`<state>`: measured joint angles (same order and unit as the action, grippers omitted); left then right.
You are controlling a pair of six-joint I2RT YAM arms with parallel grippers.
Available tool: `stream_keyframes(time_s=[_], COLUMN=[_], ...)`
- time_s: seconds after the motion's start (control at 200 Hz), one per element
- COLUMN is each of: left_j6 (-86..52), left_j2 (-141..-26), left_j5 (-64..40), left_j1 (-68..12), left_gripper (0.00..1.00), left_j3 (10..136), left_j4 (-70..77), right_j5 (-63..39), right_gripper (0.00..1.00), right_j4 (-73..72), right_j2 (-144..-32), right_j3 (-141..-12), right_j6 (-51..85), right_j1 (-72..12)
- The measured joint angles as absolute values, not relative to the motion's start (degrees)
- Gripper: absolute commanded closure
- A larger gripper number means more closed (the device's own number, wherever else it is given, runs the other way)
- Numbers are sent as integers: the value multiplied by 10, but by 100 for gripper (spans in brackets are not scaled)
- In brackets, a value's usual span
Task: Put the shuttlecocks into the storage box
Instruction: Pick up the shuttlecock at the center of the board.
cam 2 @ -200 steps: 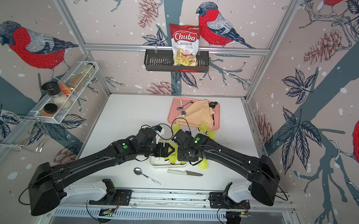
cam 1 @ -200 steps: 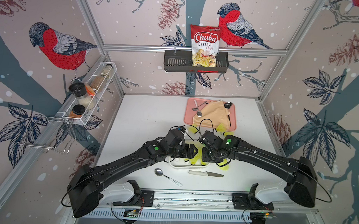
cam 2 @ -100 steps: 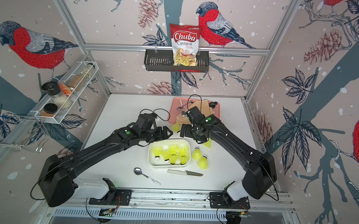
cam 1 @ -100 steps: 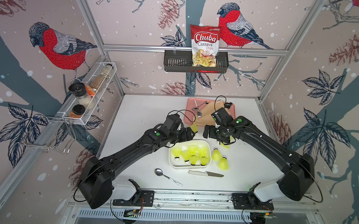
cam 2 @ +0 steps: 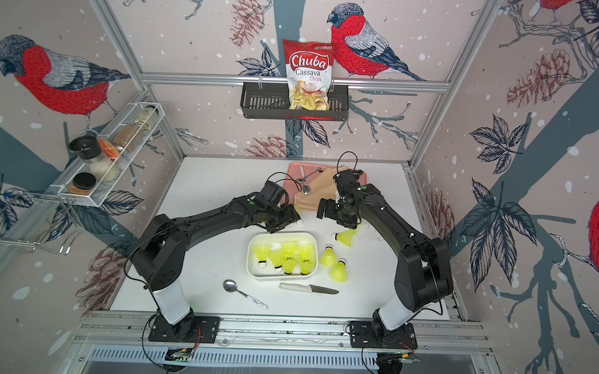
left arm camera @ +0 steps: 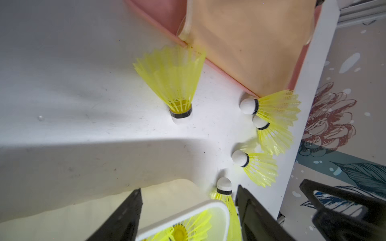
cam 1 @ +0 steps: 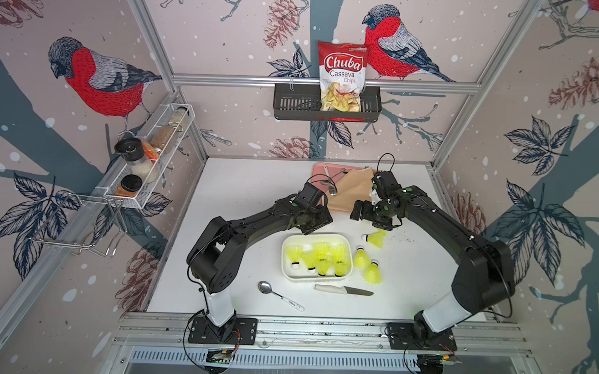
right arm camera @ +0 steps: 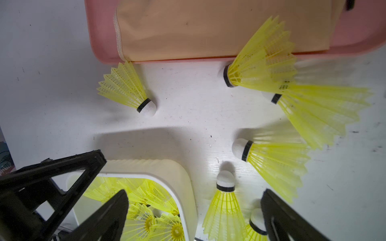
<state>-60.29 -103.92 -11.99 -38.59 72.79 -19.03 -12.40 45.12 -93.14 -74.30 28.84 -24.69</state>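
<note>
Between picks: box part-filled, both claws empty.

On the bench (cam 1: 242, 192) the white storage box (cam 1: 282, 263) is set near the front, w/ several shuttlecocks (cam 1: 323, 256) inside. Others are left out: three beside it on the right-arm side, more along the pink tray (right arm camera: 100, 41). Left claw (left arm camera: 189, 187) & right claw (right arm camera: 194, 191) are held spread, nothing gripped. Next, prob.: one claw to be lowered over a loose cork tip & closed.

Bright, even overhead light; broad soft shadows cross the white worktop (left arm camera: 104, 158). Both top views bow at the edges; wrist views look smeared.
</note>
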Motion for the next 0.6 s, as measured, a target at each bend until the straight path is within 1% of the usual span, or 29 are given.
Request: stream_keyframes(time_s=[0.185, 0.33, 0.48, 0.535, 0.595], left_j6=[-651, -673, -690, -691, -695], left_j2=[-1105, -1137, -1163, -1171, -1176], left_j5=[-116, -103, -96, -88, -85], left_j1=[-389, -397, -400, -401, -402], left_gripper=[35, 36, 38, 39, 46], left_j3=[764, 792, 804, 809, 814], left_j4=[-172, -170, -170, -173, -175], right_j5=[-178, -219, -245, -252, -256], right_gripper=[0, 1, 1, 1, 2], right_j4=[411, 387, 371, 366, 362], right_j2=[-953, -973, -993, -995, -995], right_j3=[-729, -729, -732, -732, -732], right_j6=[266, 256, 255, 255, 256], right_j1=[-227, -202, -193, -192, -191])
